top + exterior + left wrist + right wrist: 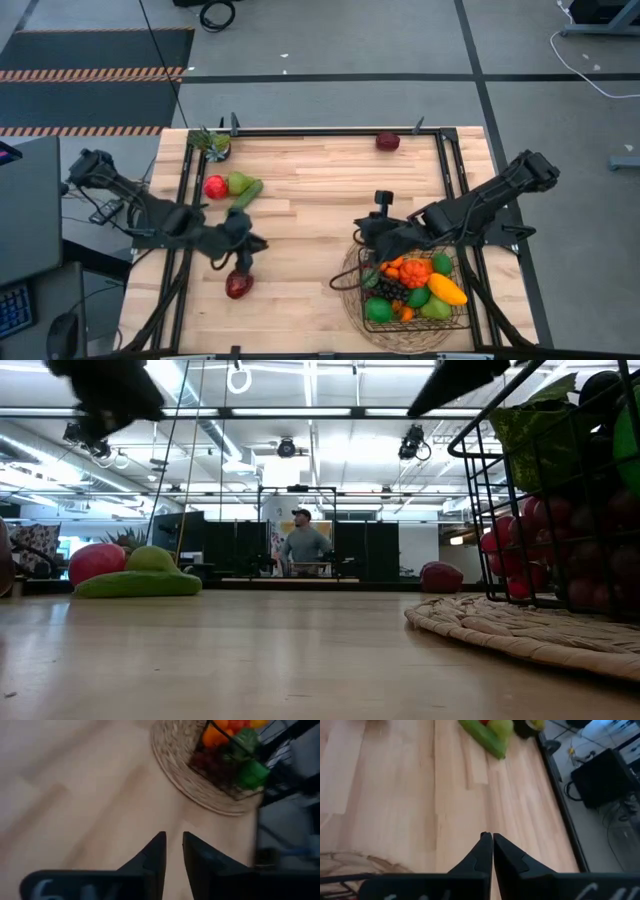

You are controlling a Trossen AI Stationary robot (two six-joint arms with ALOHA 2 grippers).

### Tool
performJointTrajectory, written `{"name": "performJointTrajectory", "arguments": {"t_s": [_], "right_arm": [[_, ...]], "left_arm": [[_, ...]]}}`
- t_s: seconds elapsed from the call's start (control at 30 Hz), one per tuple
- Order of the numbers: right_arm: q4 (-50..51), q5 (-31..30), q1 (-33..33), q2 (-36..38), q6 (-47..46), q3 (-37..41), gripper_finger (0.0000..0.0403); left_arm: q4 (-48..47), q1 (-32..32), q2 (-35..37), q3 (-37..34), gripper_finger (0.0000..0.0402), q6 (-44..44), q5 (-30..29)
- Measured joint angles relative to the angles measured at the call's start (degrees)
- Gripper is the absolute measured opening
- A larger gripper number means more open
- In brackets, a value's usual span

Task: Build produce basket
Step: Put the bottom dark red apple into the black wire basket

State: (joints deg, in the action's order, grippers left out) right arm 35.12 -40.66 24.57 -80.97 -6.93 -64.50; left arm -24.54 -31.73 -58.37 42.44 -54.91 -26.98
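The black wire basket stands on a round woven mat at the table's near right. It holds orange, green, yellow and dark purple produce. A dark red fruit lies on the wood at near left. A red apple, a green pear and a cucumber lie together farther back. My left gripper hovers above the dark red fruit, its fingers a narrow gap apart with nothing between them. My right gripper is shut and empty, over the mat's far left edge.
Another dark red fruit lies at the far edge, and a leafy green piece sits in the far left corner. Bare wood lies between the two arms. A person stands in the room beyond the table.
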Motion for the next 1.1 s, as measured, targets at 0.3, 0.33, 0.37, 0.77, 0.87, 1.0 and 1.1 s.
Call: {"name": "performJointTrajectory", "arguments": {"t_s": [0.3,0.33,0.37,0.77,0.87,1.0,1.1], "right_arm": [[-0.22,1.3,1.32,4.37,3.42,-0.01,0.0015],[-0.45,1.3,1.62,4.79,4.48,-0.01,0.0015],[-0.72,1.3,1.77,5.24,5.69,0.0,0.0015],[-4.4,1.3,2.15,4.36,6.16,0.03,0.0011],[-5.07,1.61,2.14,4.16,6.76,0.03,0.0012],[-6.84,1.74,0.84,4.11,7.32,0.03,0.0013],[-4.5,1.91,0.18,4.09,4.6,0.1,0.0013]], "left_arm": [[-2.87,-8.6,-1.12,0.01,0.0014,-18.31,-9.21],[-3.57,-8.92,-1.77,0.02,0.001,-20.4,-10.13],[-4.68,-9.2,-2.56,0.02,0.0006,-21.9,-10.59],[-14.39,-8.63,-14.78,2.4,0.0002,-34.74,4.04],[-31.05,-8.56,-18.17,9.03,0.0002,-37.83,8.74],[-52.82,-7.99,-24.38,20.78,0.0001,-38.99,11.15],[-57.52,-7.93,-28.02,27.24,0.0006,-36.09,11.19]]}}
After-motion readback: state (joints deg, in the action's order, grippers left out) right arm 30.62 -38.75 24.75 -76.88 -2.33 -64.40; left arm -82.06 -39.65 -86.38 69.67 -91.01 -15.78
